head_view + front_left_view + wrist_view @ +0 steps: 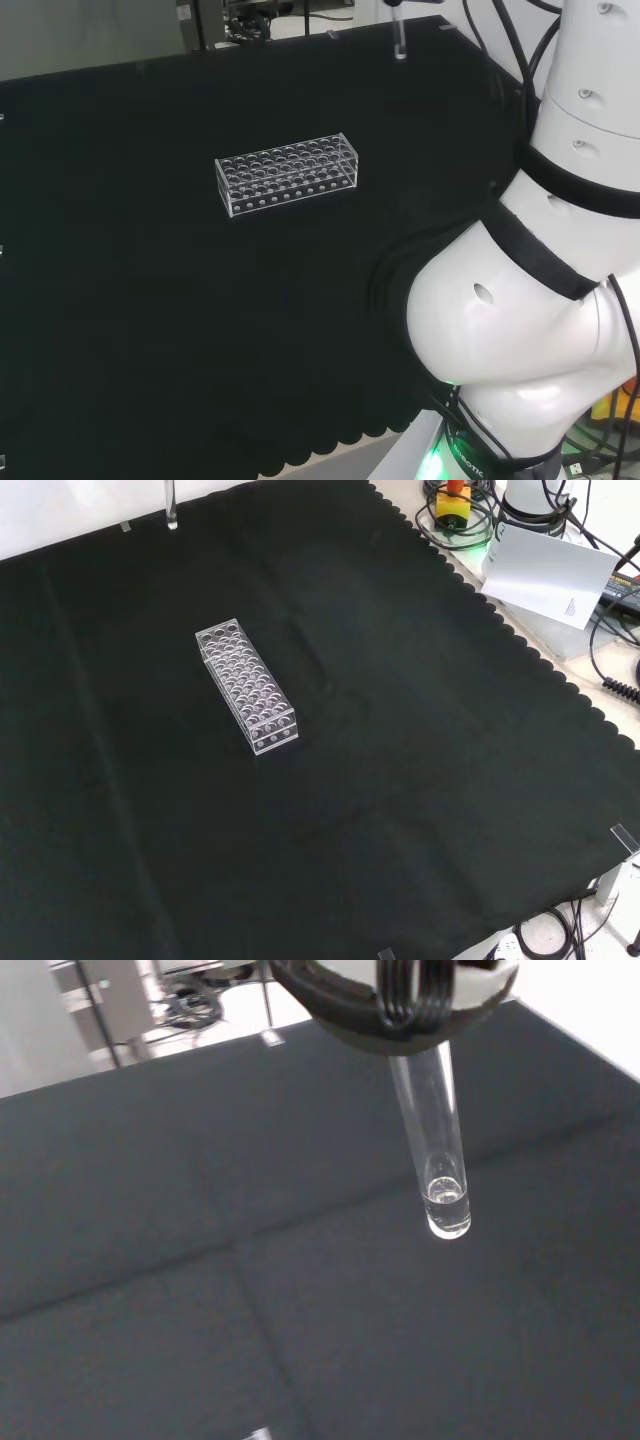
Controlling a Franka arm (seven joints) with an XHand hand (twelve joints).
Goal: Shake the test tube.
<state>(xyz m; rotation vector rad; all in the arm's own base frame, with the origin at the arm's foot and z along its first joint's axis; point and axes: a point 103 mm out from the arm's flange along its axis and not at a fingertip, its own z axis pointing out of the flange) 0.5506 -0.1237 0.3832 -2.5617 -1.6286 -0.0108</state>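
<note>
A clear glass test tube (436, 1140) hangs upright from the hand (400, 995), whose black and white fingers are curled round its upper end. A little clear liquid sits in its rounded bottom. The tube's lower end (399, 42) hangs high over the far edge of the black cloth in the head view. In the front view the same lower end (171, 510) is at the top left. An empty clear plastic rack (287, 172) with many holes lies on the cloth, well away from the tube. The rack (246, 685) lies left of centre in the front view.
The arm's white links (540, 300) stand at the head view's right. Beyond the cloth's scalloped edge (500, 610) in the front view lie a white card (548, 575), cables and a yellow and red button (452, 502). Metal frames (130, 1005) stand past the cloth's far edge.
</note>
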